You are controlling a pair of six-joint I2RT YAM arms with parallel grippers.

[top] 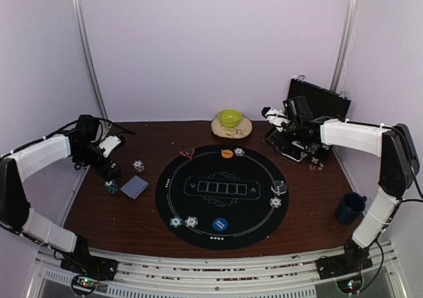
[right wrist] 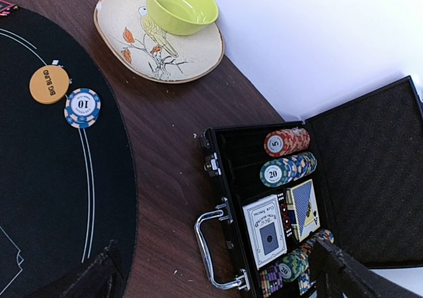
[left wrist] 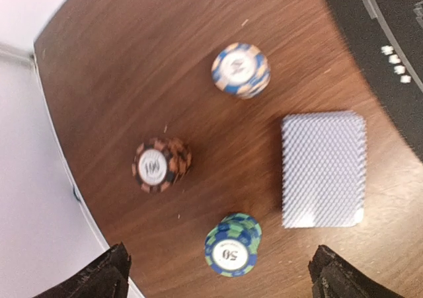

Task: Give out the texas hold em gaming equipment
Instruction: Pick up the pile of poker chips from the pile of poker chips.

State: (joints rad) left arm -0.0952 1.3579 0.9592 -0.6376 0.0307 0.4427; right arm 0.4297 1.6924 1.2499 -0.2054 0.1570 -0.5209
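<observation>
In the left wrist view my left gripper (left wrist: 219,281) stands open above a green-and-blue stack of chips marked 50 (left wrist: 232,244), which it does not touch. A brown-and-orange stack marked 100 (left wrist: 160,164), a blue-and-orange stack (left wrist: 240,69) and the grey-blue-backed card deck (left wrist: 323,169) lie on the wood nearby. My right gripper (right wrist: 218,281) hangs open over the table beside the open black case (right wrist: 370,179), which holds chip rows (right wrist: 287,168) and card boxes (right wrist: 264,230). On the round black mat (top: 221,245) lie an orange disc (right wrist: 49,84), a chip marked 10 (right wrist: 82,107), a blue disc (top: 220,224), a clear disc (top: 279,187) and a red triangle (top: 187,154).
A green bowl (right wrist: 182,6) sits on a painted plate (right wrist: 132,43) behind the mat. A dark blue mug (top: 349,207) stands at the right, near the front. The case's metal handle (right wrist: 211,252) points toward the mat. The table's left edge runs close by the chip stacks.
</observation>
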